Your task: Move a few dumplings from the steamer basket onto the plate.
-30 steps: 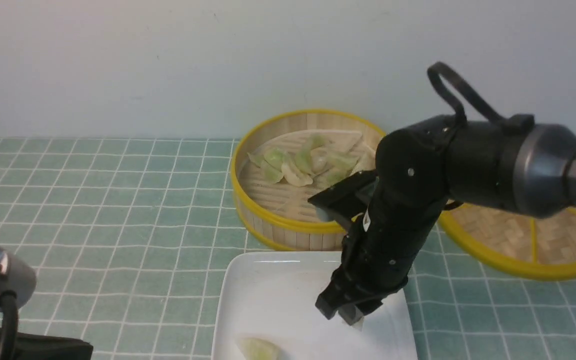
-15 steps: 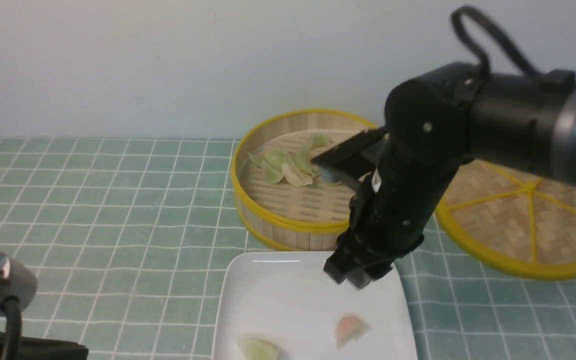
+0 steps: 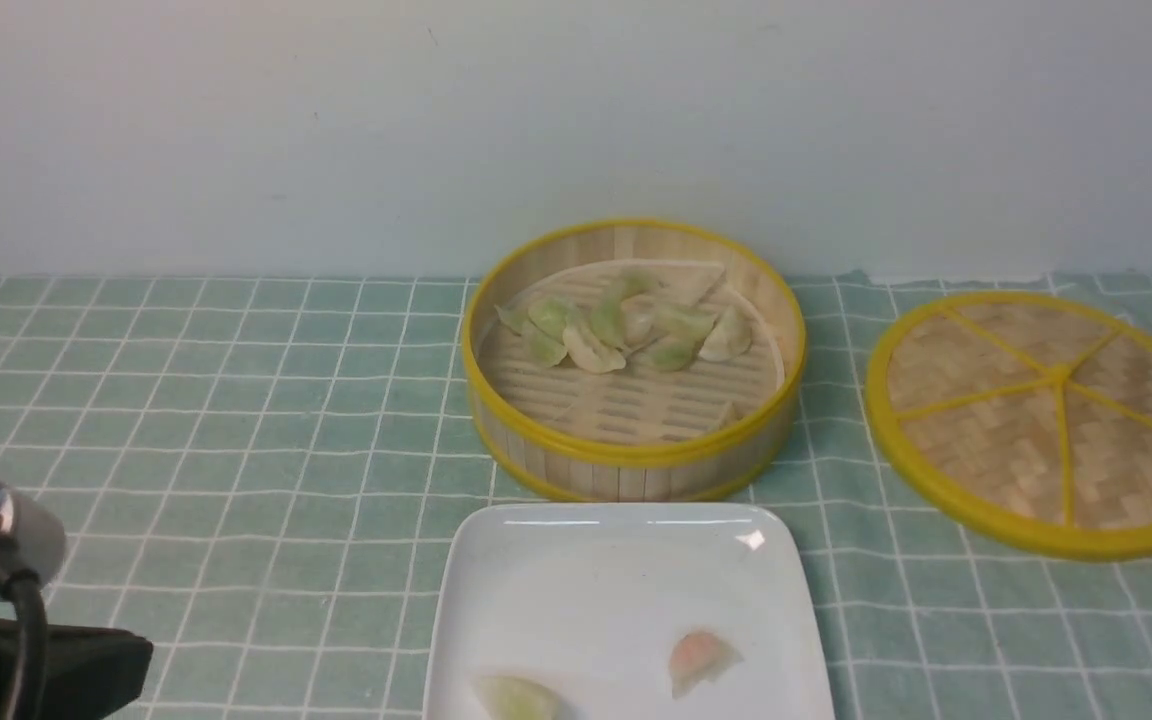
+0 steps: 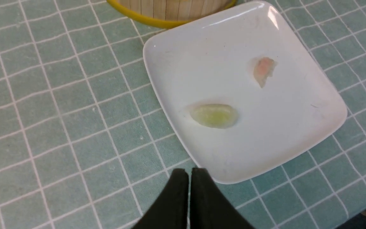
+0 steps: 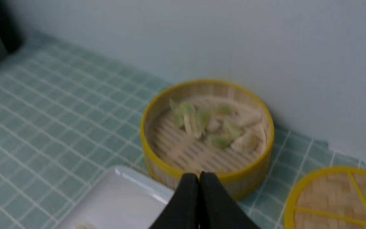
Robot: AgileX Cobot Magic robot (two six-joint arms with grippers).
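— Teal checked tablecloth (image 3: 236, 400) shows bare now: the black right arm that hung over the glossy white square plate (image 3: 556, 580) has left the front view.

— And the food?

— One pinkish-orange dumpling (image 3: 699, 660) and one pale green dumpling (image 3: 516, 697) lie apart on the plate, the green one cut by the frame edge. The other translucent green dumplings (image 3: 626, 330) cluster in the round bamboo steamer basket (image 3: 626, 465), perhaps seven, since the right wrist view is blurred.

— Jaws?

— Empty: the right gripper (image 5: 199, 175) has closed, and the left gripper (image 4: 189, 171) is pressed together.
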